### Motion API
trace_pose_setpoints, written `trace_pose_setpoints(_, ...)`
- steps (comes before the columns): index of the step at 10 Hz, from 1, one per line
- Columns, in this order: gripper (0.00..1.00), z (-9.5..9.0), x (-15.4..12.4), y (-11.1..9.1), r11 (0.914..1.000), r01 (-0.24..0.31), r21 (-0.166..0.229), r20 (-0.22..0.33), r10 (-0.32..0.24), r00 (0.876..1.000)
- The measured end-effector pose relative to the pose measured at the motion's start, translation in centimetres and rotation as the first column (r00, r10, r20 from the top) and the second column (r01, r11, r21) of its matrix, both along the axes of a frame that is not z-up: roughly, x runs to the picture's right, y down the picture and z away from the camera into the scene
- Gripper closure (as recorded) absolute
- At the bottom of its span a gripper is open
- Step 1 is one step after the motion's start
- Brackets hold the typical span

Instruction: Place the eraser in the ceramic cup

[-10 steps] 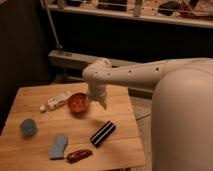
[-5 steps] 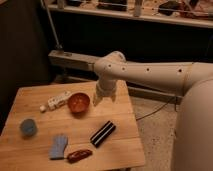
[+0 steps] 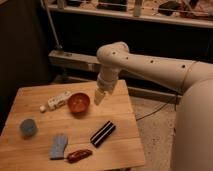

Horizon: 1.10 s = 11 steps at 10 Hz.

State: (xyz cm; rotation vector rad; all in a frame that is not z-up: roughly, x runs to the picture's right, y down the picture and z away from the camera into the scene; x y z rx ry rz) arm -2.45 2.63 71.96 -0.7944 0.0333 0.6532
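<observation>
The eraser [image 3: 102, 133], a black block with white stripes, lies on the wooden table [image 3: 30, 155] right of centre, near the front. The ceramic cup [image 3: 28, 127], small, round and light blue, stands at the table's left side. My gripper [image 3: 100, 96] hangs from the white arm above the table's back right part, just right of the orange-red bowl [image 3: 78, 102] and well above and behind the eraser. It holds nothing that I can see.
A white segmented bar [image 3: 55, 101] lies left of the bowl. A blue-grey cloth piece [image 3: 59, 146] and a glossy red-brown oblong thing [image 3: 79, 155] lie near the front edge. A dark shelf unit and rail stand behind the table.
The arm has swung up and rightward, and the gripper has risen a little beside the bowl. The objects on the table have not moved.
</observation>
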Motion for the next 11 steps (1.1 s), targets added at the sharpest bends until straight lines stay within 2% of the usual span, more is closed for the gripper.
trace_pose_setpoints(2,0.35,-0.2,-0.4,-0.4,0.9995,0.031,0.002,0.049,-0.031,0.998)
trace_pose_setpoints(4,0.35,-0.1,-0.4,-0.3,0.9978,0.064,0.017,0.07,-0.065,0.995)
trace_pose_setpoints(6,0.35,-0.2,-0.4,-0.1,0.9886,0.142,0.051,0.131,-0.148,0.98)
trace_pose_setpoints(7,0.35,-0.6,0.1,0.6,0.9689,0.239,0.064,0.198,-0.247,0.948)
trace_pose_setpoints(8,0.35,-1.0,0.7,1.2,0.9503,0.304,0.068,0.244,-0.311,0.918)
trace_pose_setpoints(9,0.35,-1.5,1.7,2.2,0.9177,0.39,0.075,0.31,-0.393,0.866)
trace_pose_setpoints(11,0.35,-2.1,4.0,3.7,0.8371,0.534,0.12,0.424,-0.529,0.735)
